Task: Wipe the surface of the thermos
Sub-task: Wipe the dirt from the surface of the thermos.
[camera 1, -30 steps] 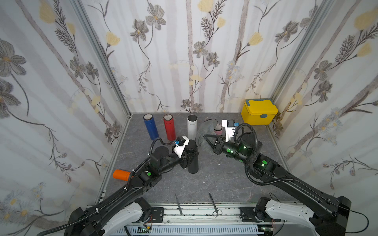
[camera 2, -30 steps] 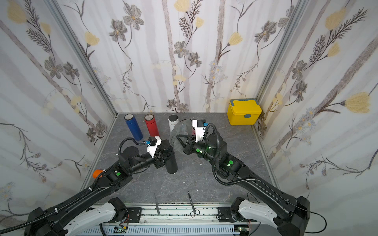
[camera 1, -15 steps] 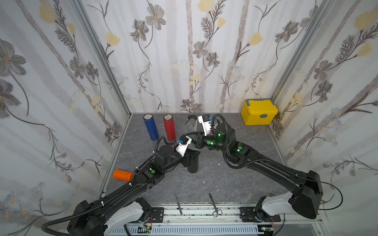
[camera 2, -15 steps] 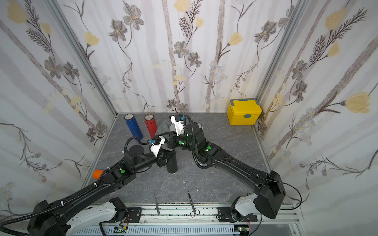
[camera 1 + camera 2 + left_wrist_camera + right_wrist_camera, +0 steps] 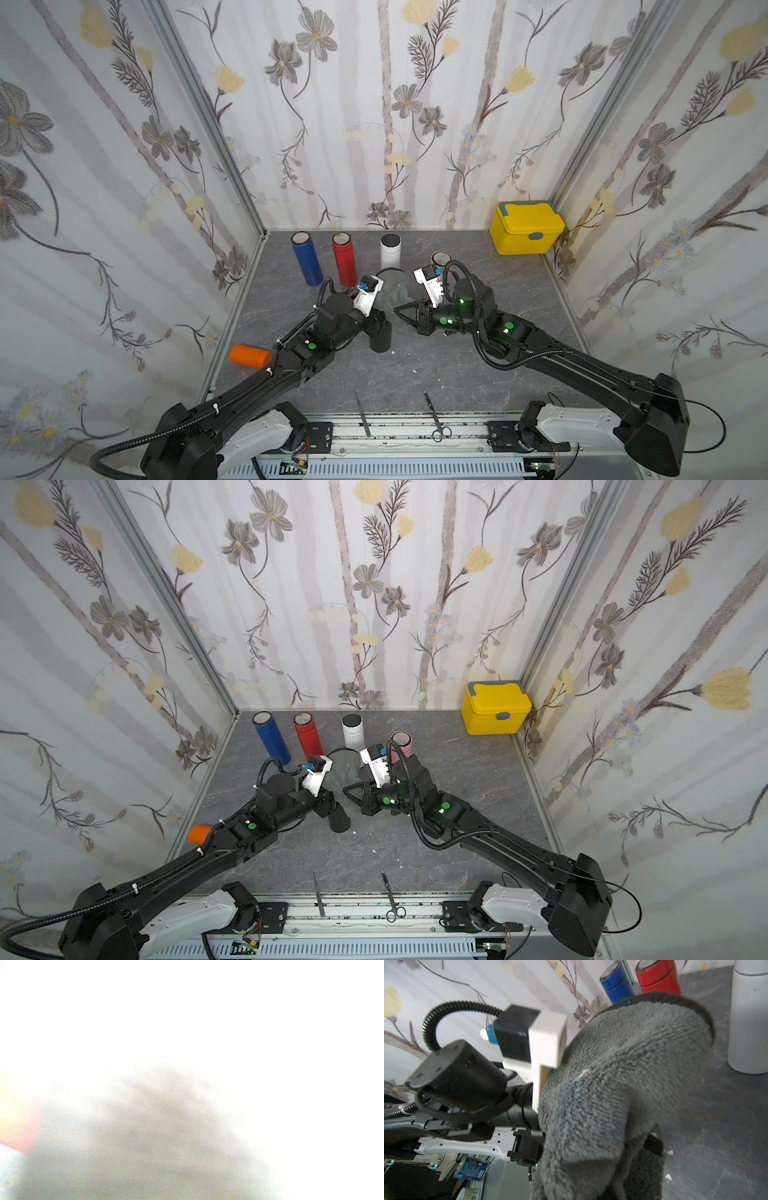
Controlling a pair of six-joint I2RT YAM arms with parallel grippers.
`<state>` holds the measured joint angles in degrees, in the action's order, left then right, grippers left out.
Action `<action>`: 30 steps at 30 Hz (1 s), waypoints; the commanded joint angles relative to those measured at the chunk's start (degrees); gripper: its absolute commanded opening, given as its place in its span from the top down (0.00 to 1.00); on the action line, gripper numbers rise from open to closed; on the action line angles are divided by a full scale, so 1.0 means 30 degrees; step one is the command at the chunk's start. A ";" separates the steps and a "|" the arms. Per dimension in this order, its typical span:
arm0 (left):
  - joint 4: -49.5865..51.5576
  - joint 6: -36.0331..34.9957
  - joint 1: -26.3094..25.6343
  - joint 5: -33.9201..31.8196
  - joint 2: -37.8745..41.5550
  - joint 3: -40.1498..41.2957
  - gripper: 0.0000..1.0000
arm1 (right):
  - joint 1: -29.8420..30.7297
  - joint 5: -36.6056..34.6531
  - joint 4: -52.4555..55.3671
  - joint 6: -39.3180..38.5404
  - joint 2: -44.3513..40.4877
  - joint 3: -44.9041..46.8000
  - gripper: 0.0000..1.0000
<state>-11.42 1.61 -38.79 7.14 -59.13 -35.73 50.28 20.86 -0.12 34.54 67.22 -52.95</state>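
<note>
The black cylindrical thermos [image 5: 381, 340] is held above the dark grey marbled surface [image 5: 415, 374], its upper part clamped by the left tool [image 5: 377, 322]; the right tool [image 5: 400, 310], pressed together, seems to pinch the fluffy grey cloth [image 5: 623, 1068] draped over the thermos top; wiping looks under way, with the lower body apparently yet to do

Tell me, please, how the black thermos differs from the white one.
The black thermos is held in the air over mid-table, clamped by the left gripper; the white thermos stands free in the back row. The black thermos has a grey cloth draped over its top; the white thermos is bare, its dark top showing. Both are upright cylinders.
</note>
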 commanded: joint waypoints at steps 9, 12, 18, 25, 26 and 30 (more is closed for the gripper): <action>-0.0656 0.5854 0.0799 -0.2205 0.1867 -0.2420 1.00 | 0.0759 -0.1841 -0.2495 0.0040 -0.3823 0.5449 1.00; -0.0036 0.4901 0.0187 -0.1210 0.2031 -0.3001 1.00 | 0.1461 -0.4633 -0.2578 -0.0961 -0.4808 0.4493 1.00; 0.0980 0.3222 -0.0356 -0.1935 0.2216 -0.2597 1.00 | 0.1162 -1.2006 -0.1249 -0.1628 -0.5151 -0.0124 1.00; 0.0176 0.2315 -0.1149 -0.0870 0.1523 -0.2133 1.00 | 0.0086 -0.8138 -0.2123 -0.1777 0.0669 -0.4960 1.00; 0.0105 0.2189 -0.1332 -0.1108 0.1290 -0.2133 1.00 | 0.0085 -0.7622 -0.2128 -0.1721 0.1560 -0.5694 1.00; -0.0476 0.1952 -0.1580 -0.1749 0.0733 -0.1981 1.00 | 0.0085 -0.5690 -0.1999 -0.1336 0.4185 -0.7416 1.00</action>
<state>-7.18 9.04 -43.40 3.44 -56.40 -41.98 50.63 -1.85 -4.14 29.56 76.75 -72.58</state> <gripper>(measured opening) 0.614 0.106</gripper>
